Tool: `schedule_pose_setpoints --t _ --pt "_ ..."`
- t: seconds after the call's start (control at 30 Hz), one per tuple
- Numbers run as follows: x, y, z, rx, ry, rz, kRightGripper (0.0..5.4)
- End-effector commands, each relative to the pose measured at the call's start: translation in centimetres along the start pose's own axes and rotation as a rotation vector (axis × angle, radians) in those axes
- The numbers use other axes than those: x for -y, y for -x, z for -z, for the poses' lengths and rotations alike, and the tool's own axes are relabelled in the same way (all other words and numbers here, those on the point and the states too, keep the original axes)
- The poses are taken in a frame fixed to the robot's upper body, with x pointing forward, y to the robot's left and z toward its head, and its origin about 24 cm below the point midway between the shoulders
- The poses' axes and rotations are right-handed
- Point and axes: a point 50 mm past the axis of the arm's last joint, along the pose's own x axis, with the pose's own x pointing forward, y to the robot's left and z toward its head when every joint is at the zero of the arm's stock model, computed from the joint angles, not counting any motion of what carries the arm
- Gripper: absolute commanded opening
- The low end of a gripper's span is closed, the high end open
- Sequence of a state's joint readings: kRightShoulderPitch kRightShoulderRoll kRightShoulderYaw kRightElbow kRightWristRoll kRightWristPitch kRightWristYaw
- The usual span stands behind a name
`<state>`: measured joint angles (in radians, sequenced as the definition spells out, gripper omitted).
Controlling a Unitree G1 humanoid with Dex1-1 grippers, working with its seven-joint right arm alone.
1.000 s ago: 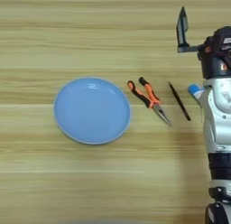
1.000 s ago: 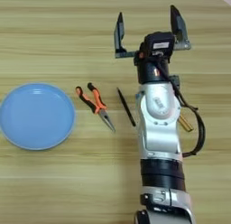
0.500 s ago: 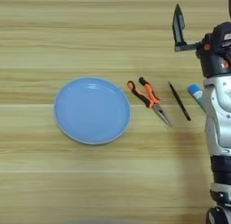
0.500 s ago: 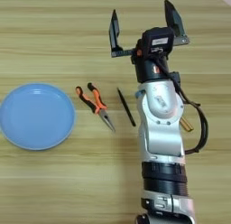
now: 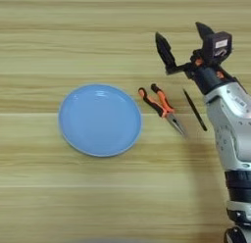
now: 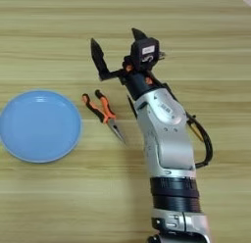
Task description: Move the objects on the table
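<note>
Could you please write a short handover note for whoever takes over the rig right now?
Right gripper: open, holding nothing, raised above the table just beyond the pliers' handles.
Pliers: orange-and-black handles, lying flat on the wood right of the blue plate, apart from its rim, nose pointing toward the near right.
Thin black stick: lies right of the pliers, not touching them.
Glue stick: not visible now; it may be hidden behind the forearm.
Done: nothing gripped, nothing on the plate.
Left: lower onto the pliers, probably the first pick, then handle the other pieces.
</note>
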<state>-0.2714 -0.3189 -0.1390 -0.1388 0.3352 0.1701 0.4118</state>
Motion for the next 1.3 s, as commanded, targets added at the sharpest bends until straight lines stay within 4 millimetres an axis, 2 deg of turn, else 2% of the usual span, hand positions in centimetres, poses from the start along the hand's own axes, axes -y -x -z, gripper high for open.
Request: schedule_pose_setpoints --t 0.03,0.17,0.5,0.83,1.0,1.3 --pt "-0.1 -0.8 -3.8 0.083 0.076 -0.099 5.37" --pt "-0.7 -0.7 -3.0 0.009 0.070 -0.150 5.37" --pt "-2.0 -1.1 0.5 -0.213 0.020 -0.201 5.37" --pt "-3.5 -4.1 2.7 -0.298 0.053 -0.287 5.37" --pt "-5.0 -5.2 3.8 -0.390 0.000 -0.375 5.37" --pt "-4.7 -6.4 5.2 -0.538 -0.001 -0.404 5.37"
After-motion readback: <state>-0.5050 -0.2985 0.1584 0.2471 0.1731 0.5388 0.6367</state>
